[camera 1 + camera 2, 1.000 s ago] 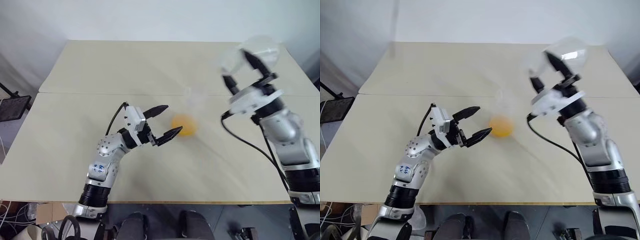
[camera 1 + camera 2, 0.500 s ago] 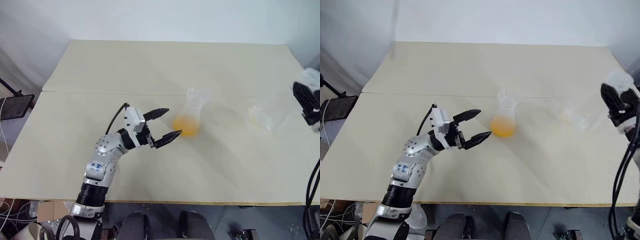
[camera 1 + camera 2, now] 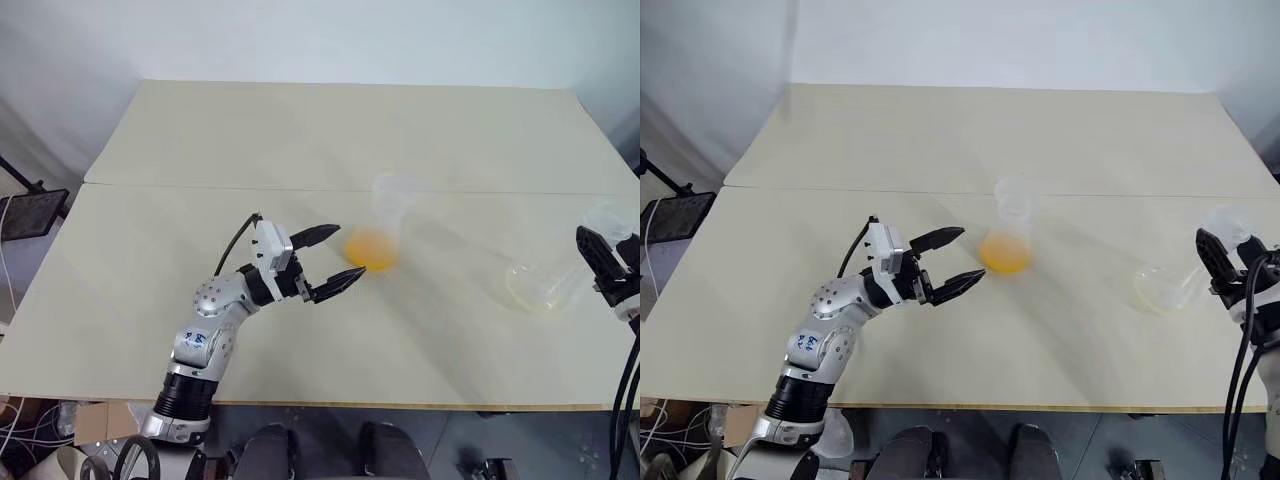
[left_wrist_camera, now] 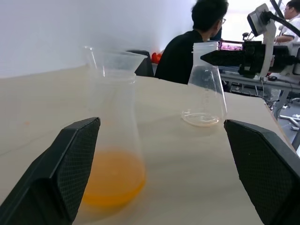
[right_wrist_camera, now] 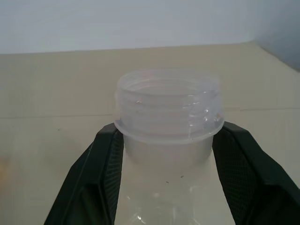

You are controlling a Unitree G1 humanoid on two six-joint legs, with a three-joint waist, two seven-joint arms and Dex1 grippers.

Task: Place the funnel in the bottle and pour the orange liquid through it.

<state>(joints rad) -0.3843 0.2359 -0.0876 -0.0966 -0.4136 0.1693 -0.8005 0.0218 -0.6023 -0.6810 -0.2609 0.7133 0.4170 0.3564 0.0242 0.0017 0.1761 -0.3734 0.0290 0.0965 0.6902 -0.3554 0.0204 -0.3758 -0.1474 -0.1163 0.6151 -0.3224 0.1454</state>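
Liquid (image 4: 112,180) already sits in the funneled bottle (image 4: 114,140); right gripper (image 5: 166,140) clamps the emptied flask (image 4: 205,93), left gripper (image 3: 334,258) gapes beside.

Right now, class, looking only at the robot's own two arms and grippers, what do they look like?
The left arm has rounded silver-grey segments with small blue markings, a black ribbed forearm section, a white wrist block and a looping black cable. The left gripper ends in two tapered black fingers with finely textured inner pads. The right gripper has matching black fingers; black cables trail beneath its white wrist.
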